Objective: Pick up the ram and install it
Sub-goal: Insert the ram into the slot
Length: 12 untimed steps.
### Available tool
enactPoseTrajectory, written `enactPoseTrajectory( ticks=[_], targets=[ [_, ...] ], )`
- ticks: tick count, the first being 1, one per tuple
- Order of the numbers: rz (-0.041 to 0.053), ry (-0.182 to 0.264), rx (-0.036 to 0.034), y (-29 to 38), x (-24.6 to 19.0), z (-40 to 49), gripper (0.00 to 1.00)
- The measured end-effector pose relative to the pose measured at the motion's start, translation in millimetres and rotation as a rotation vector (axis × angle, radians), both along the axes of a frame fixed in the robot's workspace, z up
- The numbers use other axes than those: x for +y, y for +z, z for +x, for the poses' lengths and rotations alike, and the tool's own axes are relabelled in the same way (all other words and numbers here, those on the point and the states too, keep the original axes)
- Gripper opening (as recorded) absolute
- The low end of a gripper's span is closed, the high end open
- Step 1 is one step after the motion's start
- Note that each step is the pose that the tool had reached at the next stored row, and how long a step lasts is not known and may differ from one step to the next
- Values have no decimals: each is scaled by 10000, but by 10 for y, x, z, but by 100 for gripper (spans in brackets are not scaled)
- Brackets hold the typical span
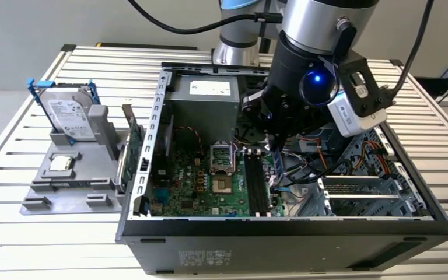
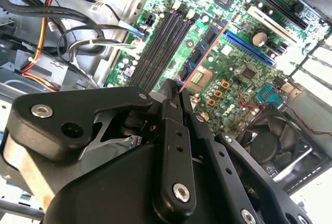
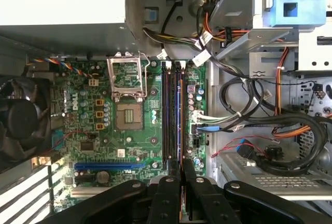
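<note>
Ram (image 3: 179,125): dark-blue stick, edge-on, grasped in clenched tool (image 3: 181,175), standing directly over black memory slots (image 3: 168,115) on green motherboard (image 3: 104,130) inside open computer case (image 1: 142,175).

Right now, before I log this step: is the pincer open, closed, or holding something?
Pincer: closed on the ram, held edge-on over the memory slots.

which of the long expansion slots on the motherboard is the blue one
The blue expansion slot lies nearest the processor socket; the white slot and the black slot sit farther from it.
</note>
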<state>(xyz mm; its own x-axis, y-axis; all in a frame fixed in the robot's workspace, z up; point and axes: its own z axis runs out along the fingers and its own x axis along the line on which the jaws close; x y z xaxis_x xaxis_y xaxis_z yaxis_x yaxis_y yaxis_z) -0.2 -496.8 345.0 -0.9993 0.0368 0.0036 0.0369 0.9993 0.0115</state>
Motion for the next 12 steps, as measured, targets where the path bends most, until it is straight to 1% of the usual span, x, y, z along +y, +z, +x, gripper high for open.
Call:
enactPoseTrajectory(
  ticks=[12],
  targets=[
    [1, 0, 0, -38, 1, 0, 0]
  ],
)
